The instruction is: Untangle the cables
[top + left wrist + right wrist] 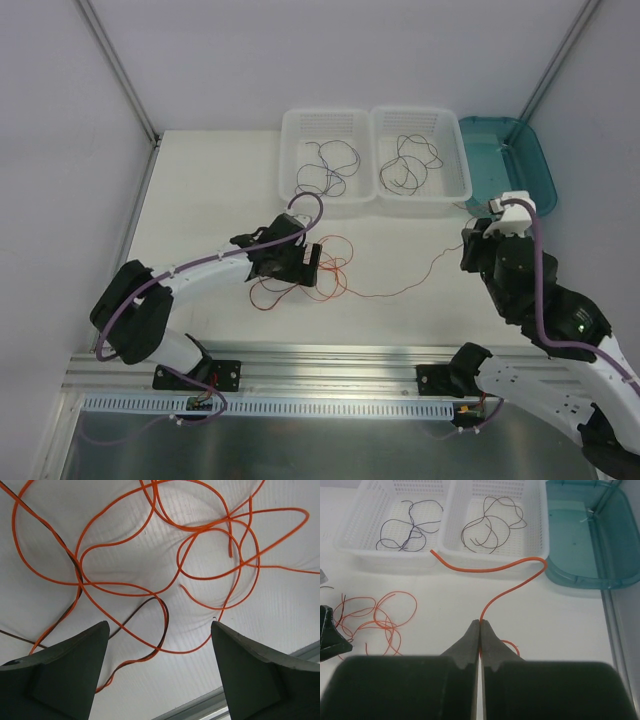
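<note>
**Left end effector spread over the tangle, right one pinching an orange strand**

My left end effector (160,625) hangs low over the orange cables (335,248), which lie in a loose tangle of loops on the white bench (200,200), just in front of the baskets. Its fingers (65,670) stand wide apart with nothing between them. In the left wrist view a dark strand (145,601) runs among the orange loops; I can't tell how far it is wound in with them.

My right end effector (480,622) is pressed together on an orange strand (490,570). The strand rises from the fingertips and bends left along the front of the right basket (540,530). Seen from overhead, it also trails across the bench to the tangle.

The left basket (283,160) and the right one each hold a loose curl of dark cable (412,529). A teal tray (580,582) sits beside the right basket.
</note>
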Controlling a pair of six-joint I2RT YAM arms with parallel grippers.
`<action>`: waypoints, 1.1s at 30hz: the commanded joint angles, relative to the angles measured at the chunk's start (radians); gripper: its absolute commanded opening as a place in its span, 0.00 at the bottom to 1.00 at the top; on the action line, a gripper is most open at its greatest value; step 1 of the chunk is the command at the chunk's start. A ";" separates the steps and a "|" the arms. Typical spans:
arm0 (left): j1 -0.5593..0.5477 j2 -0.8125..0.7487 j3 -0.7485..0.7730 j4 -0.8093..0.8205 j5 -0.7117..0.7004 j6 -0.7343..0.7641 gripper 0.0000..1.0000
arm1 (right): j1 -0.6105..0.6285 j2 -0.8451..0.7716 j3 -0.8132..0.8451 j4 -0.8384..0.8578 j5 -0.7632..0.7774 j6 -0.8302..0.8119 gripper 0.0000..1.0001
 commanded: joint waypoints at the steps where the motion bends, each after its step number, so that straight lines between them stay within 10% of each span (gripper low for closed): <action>1: -0.006 0.054 0.038 0.040 -0.053 -0.037 0.82 | -0.006 -0.014 0.114 -0.028 0.084 -0.057 0.01; 19: 0.026 0.130 -0.006 0.043 -0.214 -0.032 0.68 | -0.007 0.065 0.409 0.349 0.389 -0.537 0.01; 25: 0.026 -0.030 0.025 0.000 -0.137 -0.027 0.85 | -0.058 0.239 0.457 0.425 0.357 -0.639 0.01; 33: 0.074 -0.246 0.141 -0.147 -0.019 0.019 0.99 | -0.375 0.422 0.475 0.276 0.031 -0.367 0.01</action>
